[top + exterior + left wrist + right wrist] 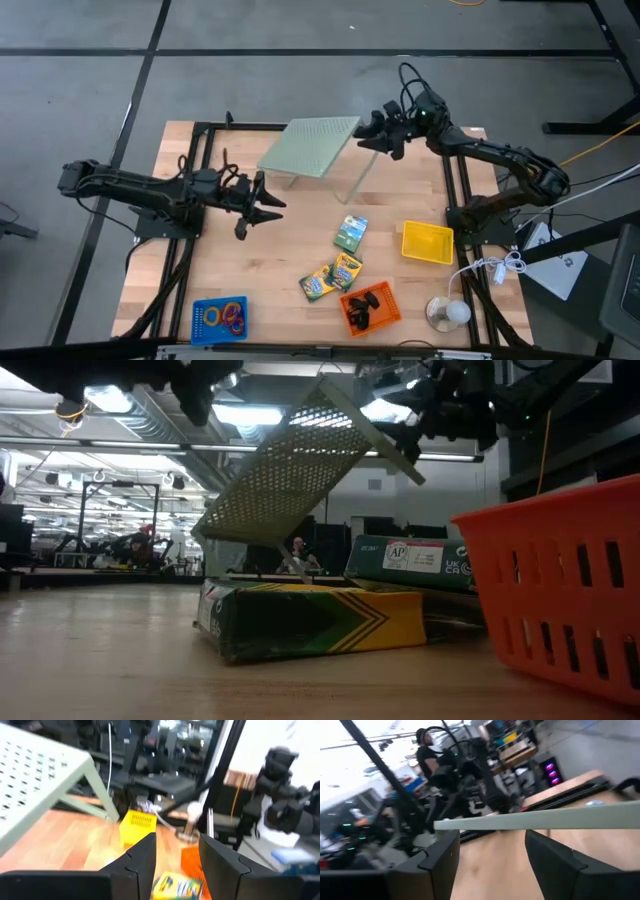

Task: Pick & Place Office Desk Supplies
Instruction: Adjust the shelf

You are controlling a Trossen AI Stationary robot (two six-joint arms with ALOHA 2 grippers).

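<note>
Three crayon boxes (340,262) lie mid-table, rings (232,317) fill the blue tray (203,305), and clips (365,310) blur together in the orange basket (386,293). My right hand (378,132) is part open at the tilted mesh riser's (310,145) edge; my left hand (262,204) hovers open, empty.

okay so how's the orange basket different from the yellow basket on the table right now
The orange basket holds small black clips; the yellow basket looks empty. The orange basket sits at the table's near edge, next to two crayon boxes; the yellow basket lies farther back, toward the right arm's side. Both are small, slotted and upright.
</note>
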